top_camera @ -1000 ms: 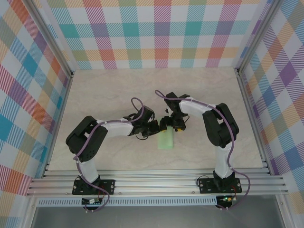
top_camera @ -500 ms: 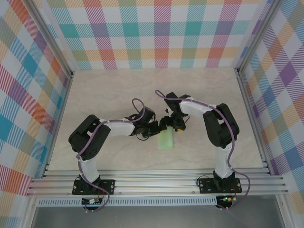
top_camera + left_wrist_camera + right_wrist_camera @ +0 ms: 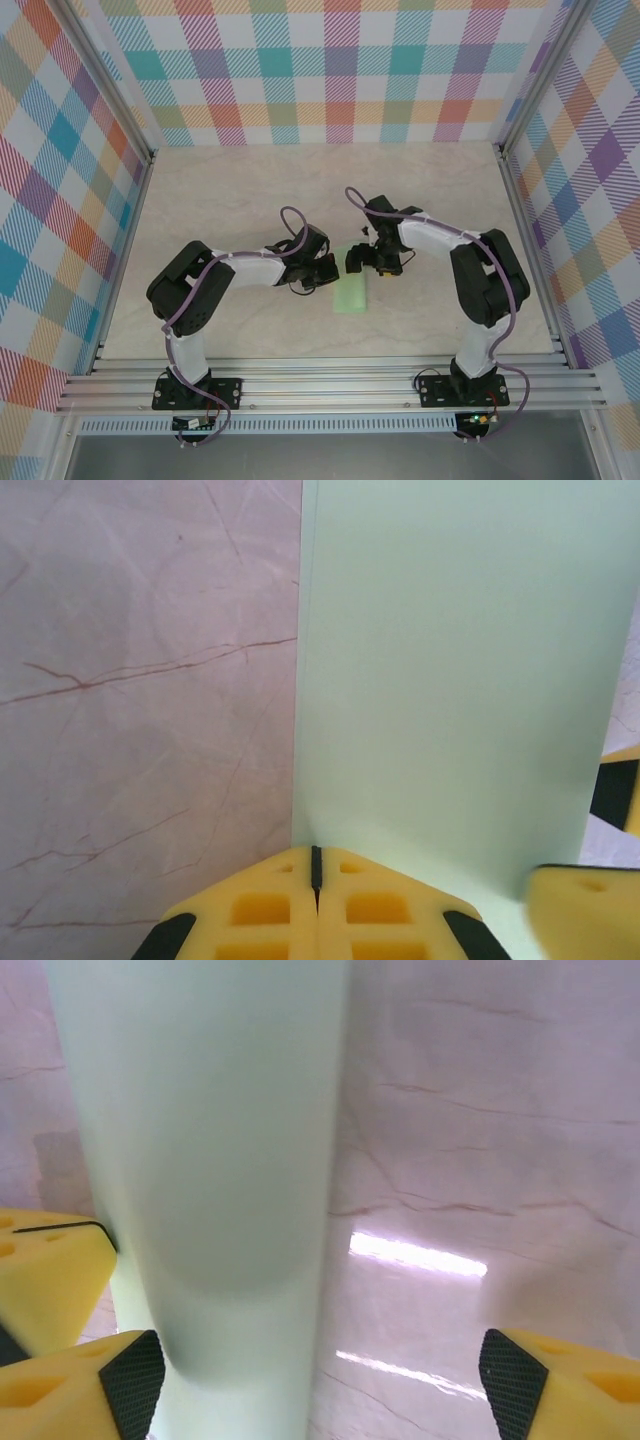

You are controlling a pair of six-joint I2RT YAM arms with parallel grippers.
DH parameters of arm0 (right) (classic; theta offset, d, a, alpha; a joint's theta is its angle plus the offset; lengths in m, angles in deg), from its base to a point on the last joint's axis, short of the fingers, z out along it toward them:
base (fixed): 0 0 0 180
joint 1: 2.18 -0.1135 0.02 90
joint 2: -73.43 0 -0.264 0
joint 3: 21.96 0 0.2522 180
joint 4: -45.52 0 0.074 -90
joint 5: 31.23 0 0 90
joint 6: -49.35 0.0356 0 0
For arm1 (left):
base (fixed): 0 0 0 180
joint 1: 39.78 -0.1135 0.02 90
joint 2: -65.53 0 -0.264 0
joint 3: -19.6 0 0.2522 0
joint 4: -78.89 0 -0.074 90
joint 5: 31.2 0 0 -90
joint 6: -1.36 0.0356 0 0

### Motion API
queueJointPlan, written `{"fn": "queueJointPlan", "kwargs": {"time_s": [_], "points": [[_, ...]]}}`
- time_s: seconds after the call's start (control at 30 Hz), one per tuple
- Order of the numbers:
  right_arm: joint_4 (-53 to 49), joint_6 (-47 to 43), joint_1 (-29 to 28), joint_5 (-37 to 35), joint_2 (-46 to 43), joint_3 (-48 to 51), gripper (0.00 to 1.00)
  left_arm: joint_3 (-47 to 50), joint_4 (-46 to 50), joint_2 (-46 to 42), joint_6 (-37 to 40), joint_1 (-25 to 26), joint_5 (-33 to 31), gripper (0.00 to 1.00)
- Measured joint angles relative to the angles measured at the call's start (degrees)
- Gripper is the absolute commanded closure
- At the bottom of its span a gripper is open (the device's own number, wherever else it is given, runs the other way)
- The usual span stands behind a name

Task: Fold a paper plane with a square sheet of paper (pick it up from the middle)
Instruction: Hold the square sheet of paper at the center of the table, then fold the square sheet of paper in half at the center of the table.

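The pale marbled counter [image 3: 230,200] is fenced in by plaid walls [image 3: 340,80]. The left arm [image 3: 240,270] and right arm [image 3: 450,245] both bend in toward the middle, and their wrists nearly meet there.

The paper [image 3: 351,296], pale mint and folded into a narrow strip, lies at the centre of the counter, just near of the two wrists, with its long side running toward the bases. In the right wrist view it bows up off the counter like a soft roll.

The left hand [image 3: 316,880] has its yellow fingers pressed together, pinching the paper at its left long edge, about halfway along. The strip stretches away from the fingertips.

The right hand [image 3: 320,1390] is spread wide at the right side of the strip, about halfway along. The paper sits between its fingers, close to one of them and well apart from the other, and neither is seen touching it.
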Motion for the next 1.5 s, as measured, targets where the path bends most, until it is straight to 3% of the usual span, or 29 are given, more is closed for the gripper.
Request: {"fn": "queueJointPlan", "kwargs": {"time_s": [0.17,0.33,0.67,1.5], "points": [[4.22,1.51,0.76,3.69,-5.77,3.52,0.56,-0.13,0.09,0.02,0.22,0.11,-0.22,1.0],[9.62,3.04,0.79,9.42,-6.67,5.9,0.7,-0.37,0.42,0.13,0.39,0.11,-0.22,1.0],[16.39,4.22,3.85,15.89,-3.28,10.21,0.73,-0.7,0.61,0.35,0.42,0.11,-0.2,1.0],[20.83,3.52,7.74,21.14,-3.37,15.91,0.67,-2.47,1.36,1.53,1.51,0.52,-0.17,1.0]]}}
